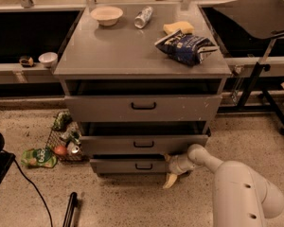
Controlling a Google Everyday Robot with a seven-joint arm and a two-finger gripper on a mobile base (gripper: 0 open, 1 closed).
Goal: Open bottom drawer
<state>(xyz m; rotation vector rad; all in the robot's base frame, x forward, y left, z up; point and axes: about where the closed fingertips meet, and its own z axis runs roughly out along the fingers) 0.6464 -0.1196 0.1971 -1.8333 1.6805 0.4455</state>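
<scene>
- The bottom drawer [128,166] is the lowest one under the desk's [142,60] front edge, just above the floor. Its front sits further back than the middle drawer [109,144] overhanging it.
- It is stiff grey metal with a slim front, so it is probably rigid and fairly light. A straight, level pull should suit it, since a skewed one may bind.
- The small black handle [143,166] at its centre is the place to hook; the smooth front offers little else.
- The gripper [170,170] sits low beneath the desk's front right corner, at the drawer's right end and beside the handle. Its pincer is spread and holds nothing.
</scene>
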